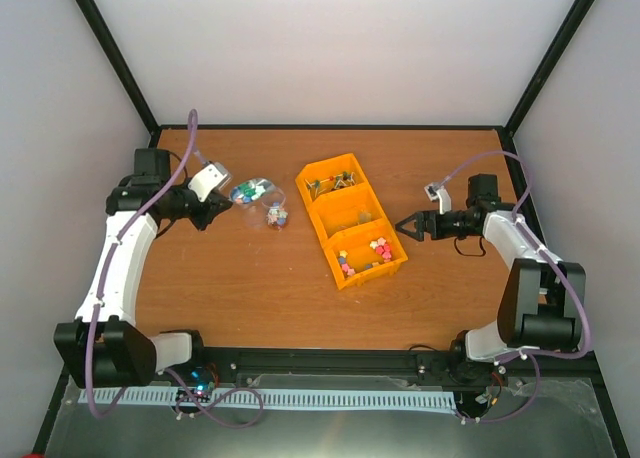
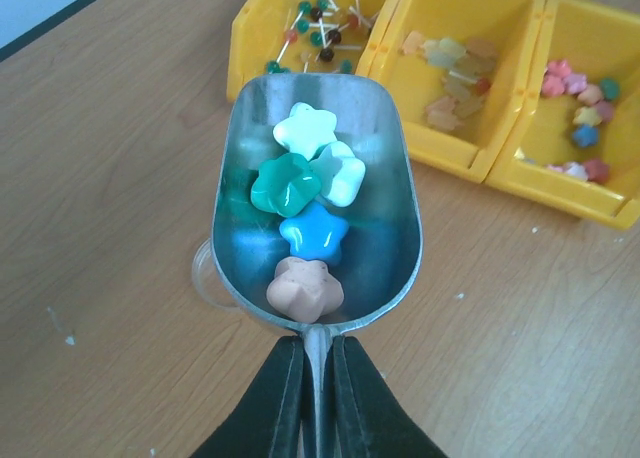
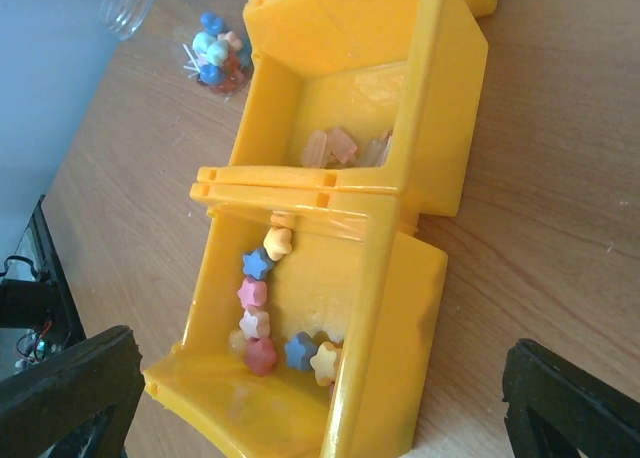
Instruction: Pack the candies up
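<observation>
Ahead of my left gripper (image 2: pixel 318 350), clamped on a scoop (image 2: pixel 250 128), sit glossy star-shaped candies (image 2: pixel 290 183): white, green, blue. My right gripper (image 1: pixel 402 227) gapes wide.

Look at your left arm (image 1: pixel 118 263). It has long white shells with fat black joints between them. A thin purple cable (image 1: pixel 191 128) runs along it in big loops. A small white camera box (image 1: pixel 208 181) is fixed by the wrist. The left gripper (image 1: pixel 213 214) is black, and up close you see its left fingers (image 2: pixel 268 408), flat and dark. Your right arm (image 1: pixel 520 240) is built the same, white with black joints. It has a second purple cable (image 1: pixel 478 155) and a little pale camera box (image 1: pixel 435 191). The right gripper (image 1: pixel 408 226) is black too, and its right fingers (image 3: pixel 70 393) look dull and rough.
</observation>
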`<action>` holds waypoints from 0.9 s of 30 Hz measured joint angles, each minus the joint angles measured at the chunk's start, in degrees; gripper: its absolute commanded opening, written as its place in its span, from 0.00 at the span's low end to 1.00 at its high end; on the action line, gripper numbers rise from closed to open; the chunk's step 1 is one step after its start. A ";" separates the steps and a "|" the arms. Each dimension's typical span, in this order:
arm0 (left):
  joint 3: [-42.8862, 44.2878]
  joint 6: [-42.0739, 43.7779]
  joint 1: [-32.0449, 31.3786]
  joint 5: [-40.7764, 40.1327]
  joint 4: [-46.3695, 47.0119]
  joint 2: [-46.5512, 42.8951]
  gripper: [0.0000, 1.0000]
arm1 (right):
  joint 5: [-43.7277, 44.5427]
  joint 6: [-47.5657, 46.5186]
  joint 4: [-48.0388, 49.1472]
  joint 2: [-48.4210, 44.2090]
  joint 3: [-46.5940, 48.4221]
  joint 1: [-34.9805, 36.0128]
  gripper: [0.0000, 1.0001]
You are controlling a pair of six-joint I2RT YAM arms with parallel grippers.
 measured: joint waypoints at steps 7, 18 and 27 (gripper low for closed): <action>0.00 3.67 0.00 -2.93 -0.02 3.04 0.01 | 0.22 0.00 0.85 -2.45 -0.02 -0.24 0.99; 2.05 7.69 0.02 -5.62 -2.14 7.80 0.01 | 0.20 0.04 0.90 -2.47 -0.02 -0.35 0.99; 4.20 10.01 -0.46 -6.91 -3.91 9.42 0.01 | 0.11 0.15 1.31 -2.47 -0.02 -0.92 0.99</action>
